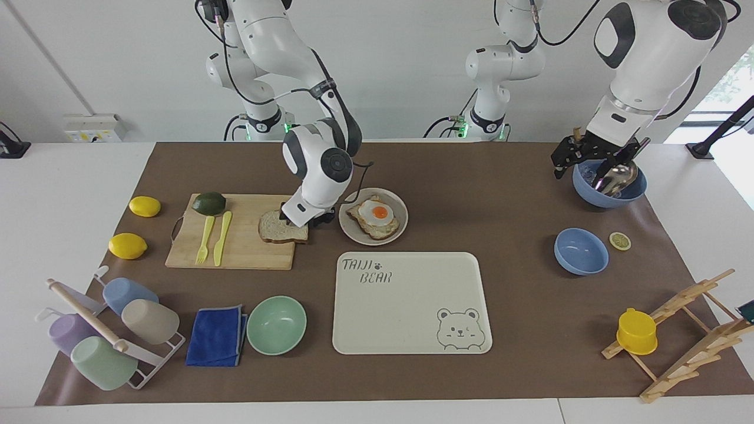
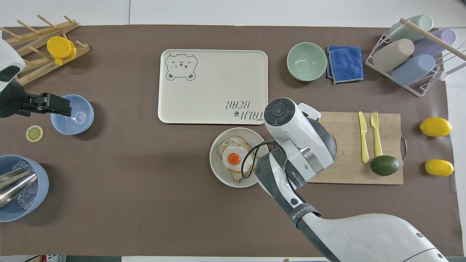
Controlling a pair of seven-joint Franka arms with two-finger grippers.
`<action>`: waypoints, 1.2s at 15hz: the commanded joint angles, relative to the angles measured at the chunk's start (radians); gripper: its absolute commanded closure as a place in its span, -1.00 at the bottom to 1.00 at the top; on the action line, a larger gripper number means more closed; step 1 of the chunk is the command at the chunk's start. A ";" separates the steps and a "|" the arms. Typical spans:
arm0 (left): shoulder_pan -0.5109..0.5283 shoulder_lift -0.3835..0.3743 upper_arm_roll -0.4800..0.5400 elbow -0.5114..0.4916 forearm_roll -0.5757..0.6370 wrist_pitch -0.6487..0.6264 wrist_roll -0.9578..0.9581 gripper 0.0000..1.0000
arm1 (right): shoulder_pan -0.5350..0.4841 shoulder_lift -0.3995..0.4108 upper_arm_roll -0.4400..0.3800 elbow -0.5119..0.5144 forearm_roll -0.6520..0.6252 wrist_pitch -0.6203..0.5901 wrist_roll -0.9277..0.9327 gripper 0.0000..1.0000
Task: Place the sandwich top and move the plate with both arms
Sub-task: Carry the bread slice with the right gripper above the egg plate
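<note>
The sandwich top (image 1: 281, 229), a pale bread slice, lies flat on the wooden cutting board (image 1: 247, 250), at the board's end beside the plate. My right gripper (image 1: 306, 221) is down at the slice's edge closest to the plate, open, fingertips either side of that edge. From overhead the right wrist hides the slice. The round beige plate (image 1: 401, 207) (image 2: 214, 163) carries a toast slice with a fried egg (image 1: 375, 217) (image 2: 233, 159). My left gripper (image 1: 595, 160) (image 2: 54, 103) waits open in the air over the small empty blue bowl.
A cream bear tray (image 1: 412, 306) lies farther from the robots than the plate. On the board are a yellow fork and knife (image 1: 213, 237) and an avocado (image 1: 209, 203). A mint bowl (image 1: 276, 324), blue cloth (image 1: 217, 335), cup rack, two lemons and an empty blue bowl (image 1: 581, 251) stand around.
</note>
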 commanded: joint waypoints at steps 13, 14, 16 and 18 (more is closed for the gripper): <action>0.009 -0.012 -0.005 -0.002 0.016 -0.010 0.006 -1.00 | -0.002 -0.049 0.006 -0.080 0.005 0.001 0.013 -0.16; 0.009 -0.012 -0.005 -0.002 0.016 -0.010 0.005 -1.00 | 0.000 -0.049 0.006 -0.080 0.005 -0.003 0.013 0.10; 0.009 -0.012 -0.005 -0.002 0.016 -0.010 0.005 -1.00 | 0.006 -0.049 0.006 -0.077 0.004 -0.008 0.008 0.88; 0.009 -0.012 -0.005 -0.002 0.016 -0.010 0.005 -1.00 | 0.029 -0.049 0.006 -0.068 0.002 -0.012 0.008 1.00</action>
